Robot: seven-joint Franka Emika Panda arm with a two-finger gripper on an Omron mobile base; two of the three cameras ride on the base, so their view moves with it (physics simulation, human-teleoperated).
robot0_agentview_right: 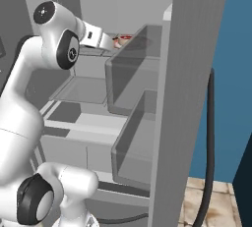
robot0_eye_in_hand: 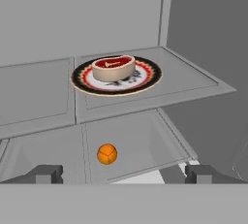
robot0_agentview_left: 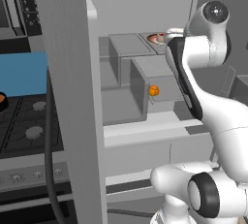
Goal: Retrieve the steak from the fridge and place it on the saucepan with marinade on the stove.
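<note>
Steak (robot0_eye_in_hand: 113, 67), thick oval slab, lies on round patterned plate (robot0_eye_in_hand: 147, 79); tool (robot0_eye_in_hand: 123, 173) spread wide, empty.

Saucepan (robot0_agentview_left: 1, 102) cut off at my left base view's left edge, steak (robot0_agentview_left: 158, 38) half hidden behind arm, upper centre.

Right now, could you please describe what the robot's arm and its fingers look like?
The arm is glossy white with rounded links, dark joint rings and round dark end caps. A black strip runs along one link. The fingers are small, blocky and dark grey.
</note>
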